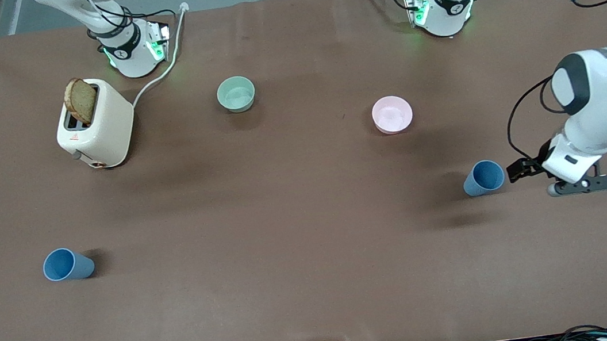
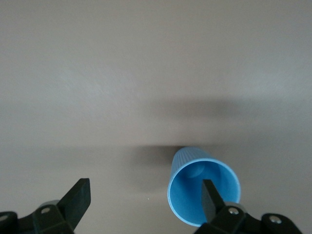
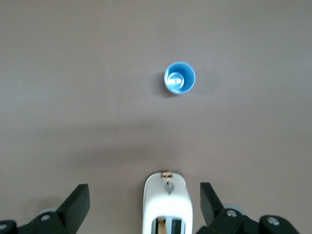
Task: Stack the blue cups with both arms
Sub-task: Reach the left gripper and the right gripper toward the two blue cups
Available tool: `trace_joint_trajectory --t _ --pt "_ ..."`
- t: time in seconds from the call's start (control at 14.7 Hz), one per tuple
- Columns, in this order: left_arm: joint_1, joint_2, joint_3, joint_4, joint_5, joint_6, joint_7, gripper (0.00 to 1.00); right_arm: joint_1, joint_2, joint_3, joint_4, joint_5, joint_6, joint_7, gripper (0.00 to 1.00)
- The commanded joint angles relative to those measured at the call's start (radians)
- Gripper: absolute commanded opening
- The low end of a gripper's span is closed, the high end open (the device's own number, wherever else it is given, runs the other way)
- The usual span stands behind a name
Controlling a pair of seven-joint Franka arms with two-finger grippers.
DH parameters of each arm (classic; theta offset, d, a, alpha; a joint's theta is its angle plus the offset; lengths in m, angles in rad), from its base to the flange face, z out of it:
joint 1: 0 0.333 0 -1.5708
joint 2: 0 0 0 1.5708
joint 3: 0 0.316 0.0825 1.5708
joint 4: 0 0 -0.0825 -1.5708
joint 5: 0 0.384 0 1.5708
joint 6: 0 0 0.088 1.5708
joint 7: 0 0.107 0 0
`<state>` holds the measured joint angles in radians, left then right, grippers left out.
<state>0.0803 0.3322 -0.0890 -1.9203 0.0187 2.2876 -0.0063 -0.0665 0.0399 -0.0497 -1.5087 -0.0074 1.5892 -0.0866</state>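
Note:
Two blue cups stand upright on the brown table. One cup (image 1: 68, 264) is toward the right arm's end, near the front camera, and also shows in the right wrist view (image 3: 180, 78). The other cup (image 1: 484, 177) is toward the left arm's end. My left gripper (image 1: 516, 170) hangs open just beside this cup; in the left wrist view (image 2: 146, 190) one finger (image 2: 210, 197) overlaps the cup's mouth (image 2: 187, 192) and the cup is not between the fingers. My right gripper (image 3: 144, 192) is open and empty, high over the toaster; its fingers show at the left edge of the front view.
A cream toaster (image 1: 98, 126) with a bread slice (image 1: 80, 100) stands near the right arm's base, also in the right wrist view (image 3: 165, 204). A pale green bowl (image 1: 236, 93) and a pink bowl (image 1: 392, 114) sit farther from the front camera than the cups.

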Motion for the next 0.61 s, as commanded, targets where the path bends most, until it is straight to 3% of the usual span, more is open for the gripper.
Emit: trace_joint_trajectory --t 0.0,0.2,0.54 --pt "0.004 -0.024 -0.011 -0.063 0.017 0.015 0.008 1.0 -0.047 0.092 0.002 0.018 -0.002 0.087 -0.102 1.0" --pt "0.001 -0.018 -0.011 -0.117 0.017 0.05 0.009 0.89 -0.091 0.217 0.002 0.018 0.015 0.213 -0.186 1.0" --pt "0.001 0.042 -0.035 -0.121 0.017 0.085 0.009 0.53 -0.113 0.411 0.002 0.018 0.067 0.385 -0.256 1.0"
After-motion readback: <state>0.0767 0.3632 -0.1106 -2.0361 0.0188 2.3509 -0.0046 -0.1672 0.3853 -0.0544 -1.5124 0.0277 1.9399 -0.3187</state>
